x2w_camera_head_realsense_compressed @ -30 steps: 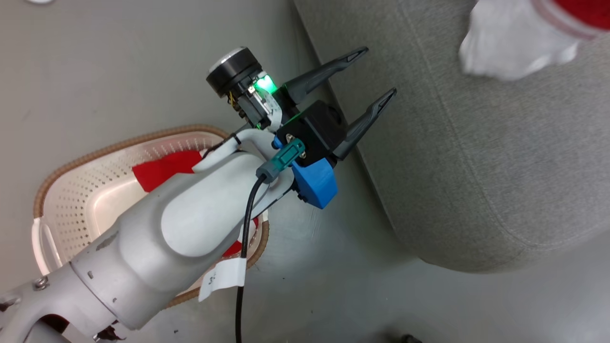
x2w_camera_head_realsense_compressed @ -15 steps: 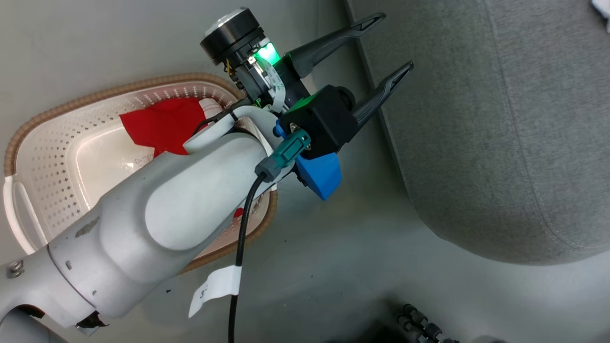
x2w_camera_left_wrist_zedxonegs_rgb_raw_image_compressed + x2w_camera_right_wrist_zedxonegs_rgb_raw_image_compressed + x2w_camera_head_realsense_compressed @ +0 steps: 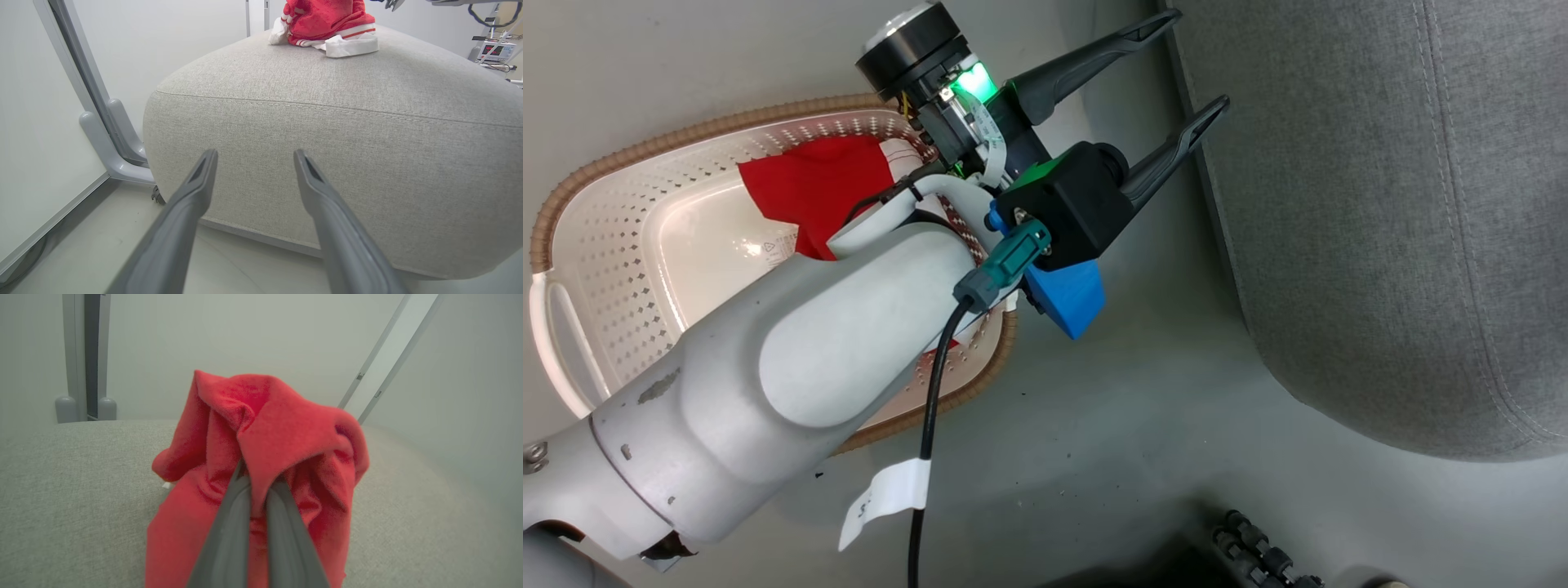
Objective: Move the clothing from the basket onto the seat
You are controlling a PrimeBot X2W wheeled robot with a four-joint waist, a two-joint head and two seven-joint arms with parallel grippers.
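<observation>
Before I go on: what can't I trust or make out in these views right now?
- Head view: the left forearm covers much of the basket, so how much red clothing lies inside cannot be told.
- Right wrist view: the held garment wraps the fingertips of the right gripper; whether it touches the seat is unclear.
- Left wrist view: the pile on the seat is cut off by the top edge.

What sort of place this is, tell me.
Probably a robot lab staged like a living room: a grey seat, a basket on bare floor, and an instrument with a red display behind.
</observation>
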